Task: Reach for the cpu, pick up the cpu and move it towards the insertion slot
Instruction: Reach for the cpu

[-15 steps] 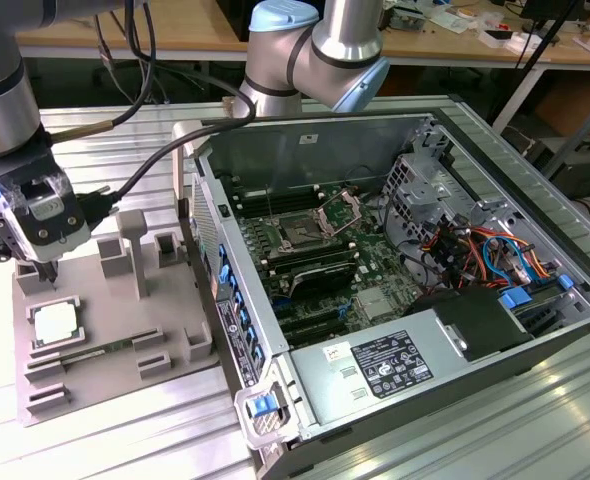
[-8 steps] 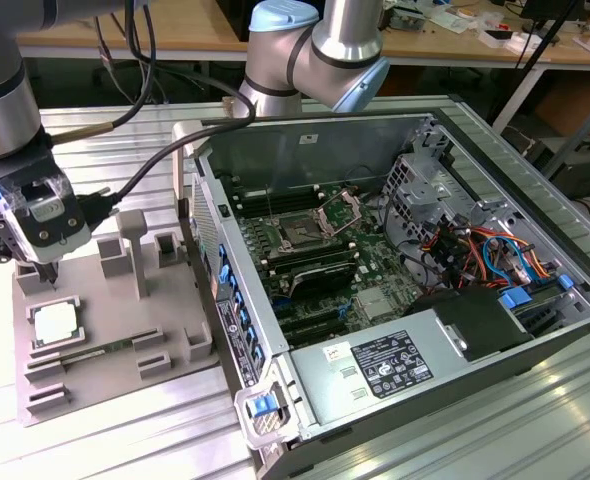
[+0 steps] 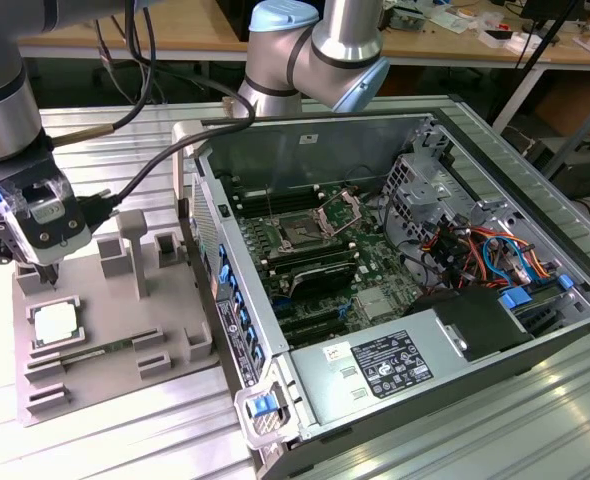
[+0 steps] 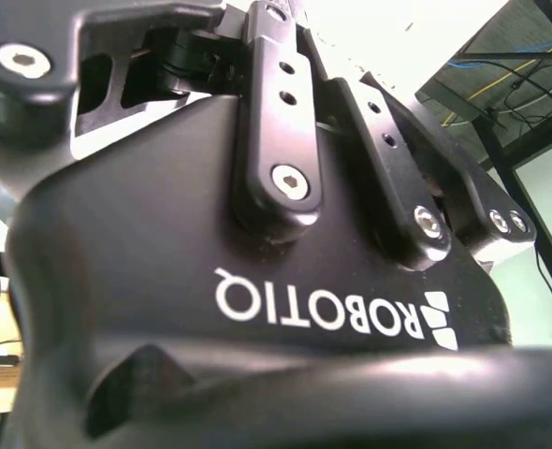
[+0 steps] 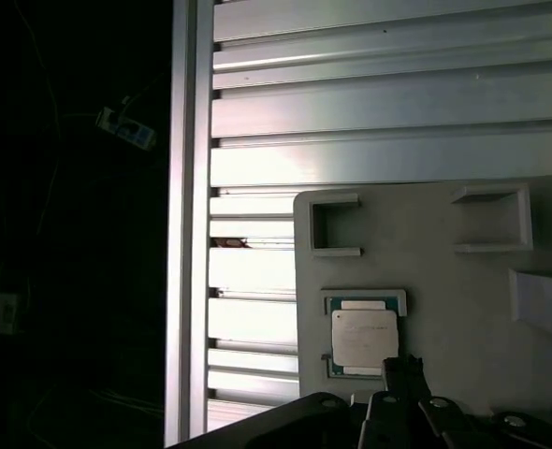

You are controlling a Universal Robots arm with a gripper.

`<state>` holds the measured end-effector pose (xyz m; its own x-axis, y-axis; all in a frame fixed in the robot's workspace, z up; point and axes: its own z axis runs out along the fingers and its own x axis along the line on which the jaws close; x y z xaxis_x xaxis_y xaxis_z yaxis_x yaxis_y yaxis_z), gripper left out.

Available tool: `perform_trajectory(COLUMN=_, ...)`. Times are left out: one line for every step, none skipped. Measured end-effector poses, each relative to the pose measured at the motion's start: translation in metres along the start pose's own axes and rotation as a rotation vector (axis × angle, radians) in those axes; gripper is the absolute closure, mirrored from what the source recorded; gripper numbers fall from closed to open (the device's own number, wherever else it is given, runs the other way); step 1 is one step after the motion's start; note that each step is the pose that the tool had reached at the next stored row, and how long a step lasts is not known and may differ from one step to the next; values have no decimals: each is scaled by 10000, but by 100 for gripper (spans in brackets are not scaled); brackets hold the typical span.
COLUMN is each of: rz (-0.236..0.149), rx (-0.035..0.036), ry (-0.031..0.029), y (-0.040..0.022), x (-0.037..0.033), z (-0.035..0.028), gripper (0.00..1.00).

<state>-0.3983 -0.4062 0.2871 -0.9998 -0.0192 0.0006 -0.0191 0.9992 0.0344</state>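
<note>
Hovering close over the cpu (image 3: 55,325) on its grey fixture (image 3: 100,305), the claw (image 3: 43,272) is mid-reach; it is closed, with nothing in it.

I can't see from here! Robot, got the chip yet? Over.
Gripper just above cpu. Cpu flat in grey holder, not lifted. Case wall between it and slot.

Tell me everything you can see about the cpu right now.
The cpu is a small flat square chip with a silvery-white metal top and a thin green rim. It lies flat, top up, seated in a shallow recess of the pale grey fixture plate on the exterior view's left, outside the computer case. The gripper hangs close above one edge, and the chip does not look lifted.
</note>
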Motion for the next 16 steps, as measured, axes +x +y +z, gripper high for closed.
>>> perform_trajectory(rz=0, rx=-1, ry=0, y=0, x=0, z=4, gripper=89)
perform_trajectory(rz=0, rx=-1, ry=-1, y=0, x=0, z=5, gripper=89)
perform_trajectory(rz=0, rx=-1, ry=0, y=0, x=1, z=8, gripper=89)
perform_trajectory(rz=1, rx=-1, ry=0, y=0, x=1, z=10, gripper=89)
perform_trajectory(rz=0, rx=0, ry=0, y=0, x=1, z=14, gripper=89)
perform_trajectory(rz=0, rx=0, ry=0, y=-1, x=1, z=30, gripper=89)
perform_trajectory(rz=0, rx=0, ry=0, y=-1, x=1, z=44, gripper=89)
perform_trajectory(rz=0, rx=0, ry=0, y=-2, x=2, z=62, gripper=89)
perform_trajectory(rz=0, rx=-1, ry=0, y=-2, x=2, z=64, gripper=89)
perform_trajectory(rz=1, rx=-1, ry=0, y=-2, x=1, z=65, gripper=89)
perform_trajectory(rz=0, rx=-1, ry=-1, y=-2, x=1, z=68, gripper=89)
perform_trajectory(rz=0, rx=0, ry=0, y=-2, x=2, z=70, gripper=89)
perform_trajectory(rz=0, rx=0, ry=0, y=-2, x=2, z=71, gripper=89)
perform_trajectory(rz=0, rx=0, ry=0, y=-2, x=2, z=73, gripper=89)
perform_trajectory(rz=0, rx=0, ry=-1, y=-2, x=2, z=75, gripper=89)
perform_trajectory(rz=0, rx=0, ry=0, y=-2, x=2, z=77, gripper=89)
